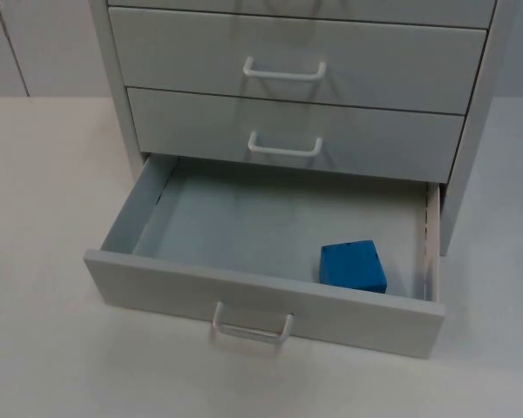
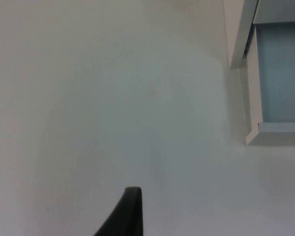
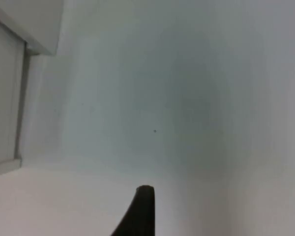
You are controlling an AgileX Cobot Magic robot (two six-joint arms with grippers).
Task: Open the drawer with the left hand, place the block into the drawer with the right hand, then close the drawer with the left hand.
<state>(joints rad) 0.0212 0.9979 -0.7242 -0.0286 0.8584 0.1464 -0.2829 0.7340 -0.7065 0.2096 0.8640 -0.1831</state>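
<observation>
The grey cabinet's bottom drawer (image 1: 157, 286) stands pulled far out, its white handle (image 1: 251, 328) facing me. A blue block (image 1: 353, 266) lies flat on the drawer floor, in the front right corner, close to the right wall. My left gripper (image 2: 132, 211) hangs above bare table to the left of the drawer, whose front corner (image 2: 278, 133) and pale inside are in the left wrist view. My right gripper (image 3: 143, 209) hangs above bare table to the right of the cabinet, with the drawer's side (image 3: 5, 98) in the right wrist view. Neither holds anything I can see.
Two shut drawers with white handles (image 1: 284, 70) (image 1: 284, 146) sit above the open one. The cabinet body (image 1: 471, 174) stands at the back middle of the white table (image 1: 44, 218), with table on both sides and in front.
</observation>
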